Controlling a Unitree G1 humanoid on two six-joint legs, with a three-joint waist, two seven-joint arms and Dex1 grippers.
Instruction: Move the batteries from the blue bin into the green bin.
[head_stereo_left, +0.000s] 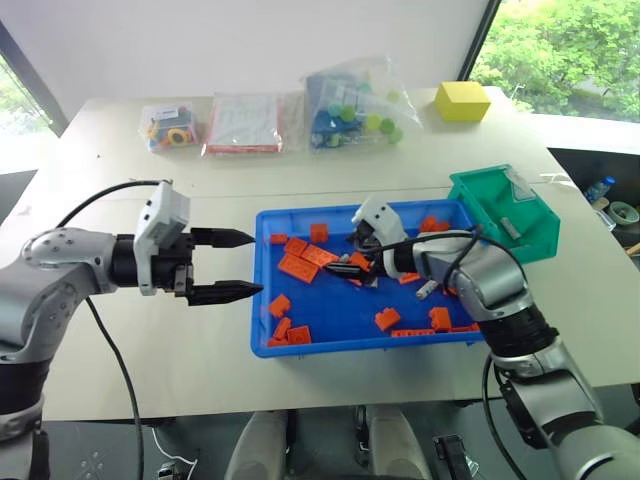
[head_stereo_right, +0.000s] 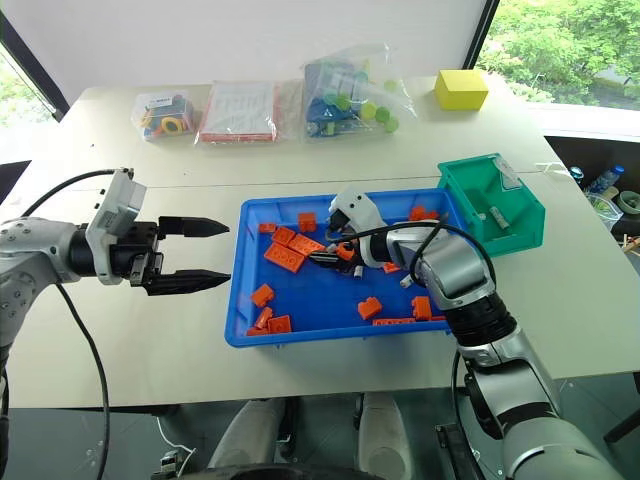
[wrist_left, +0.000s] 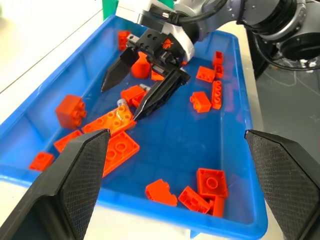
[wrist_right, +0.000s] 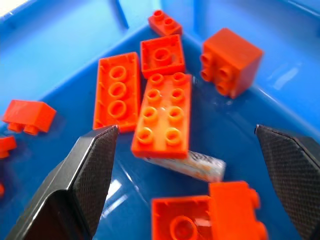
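Note:
The blue bin (head_stereo_left: 340, 310) sits mid-table, strewn with orange bricks (head_stereo_left: 297, 267). My right gripper (head_stereo_left: 345, 265) is low inside it, open, its fingers on either side of a silver battery (wrist_right: 187, 165) that lies partly under a flat orange brick (wrist_right: 162, 117). Another battery (head_stereo_left: 425, 290) lies further right in the blue bin. The green bin (head_stereo_left: 535, 240) stands against the blue bin's right end, with a battery (head_stereo_left: 510, 228) inside. My left gripper (head_stereo_left: 258, 263) hovers open and empty just outside the blue bin's left wall, pointing toward it.
At the back of the table lie a clear plastic box of toys, two clear bags and a yellow block (head_stereo_left: 462, 100). Bare tabletop (head_stereo_left: 150, 340) spreads left of the blue bin. The table's front edge runs just below the bin.

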